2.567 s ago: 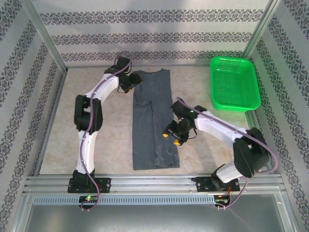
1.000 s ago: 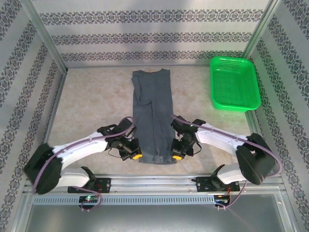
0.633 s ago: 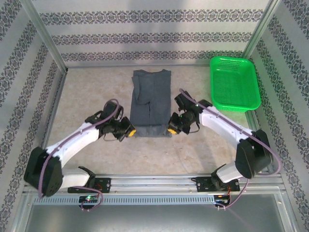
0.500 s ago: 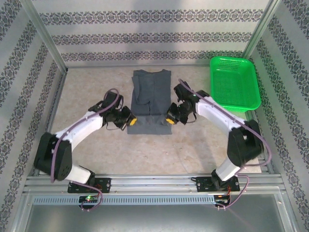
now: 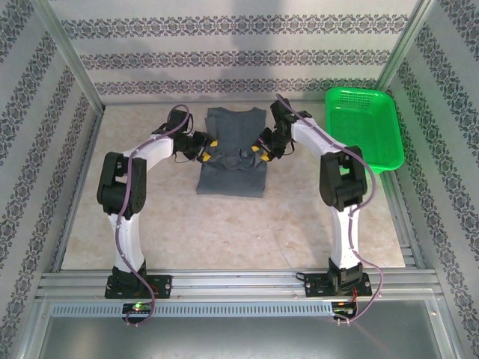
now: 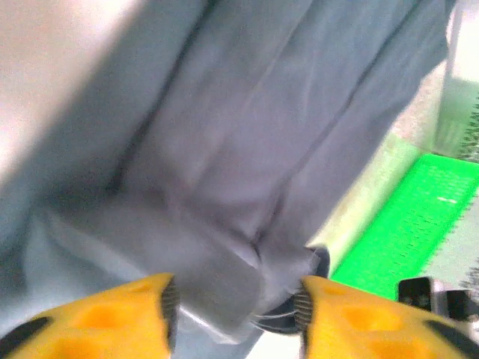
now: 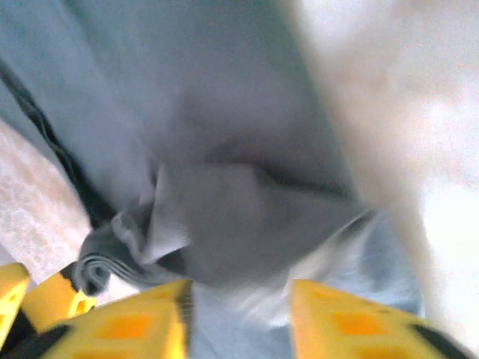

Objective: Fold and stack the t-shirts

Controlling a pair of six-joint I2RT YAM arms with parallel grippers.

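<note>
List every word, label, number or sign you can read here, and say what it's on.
None can be read.
t-shirt: plain grey cloth, no print or tag showing.
basket: bare green mesh, no label.
walls: repeating ornament, no letters.
Both wrist views are blurred; no lettering shows there.

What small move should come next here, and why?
Probably move the opening jaws away from the released hem, back toward the shirt's near edge. The left jaws and the right jaws are both opening and have let go of the t-shirt, leaving its hem loose over the far half. That hem sits short of the collar end, and the cloth between them is wrinkled.
</note>
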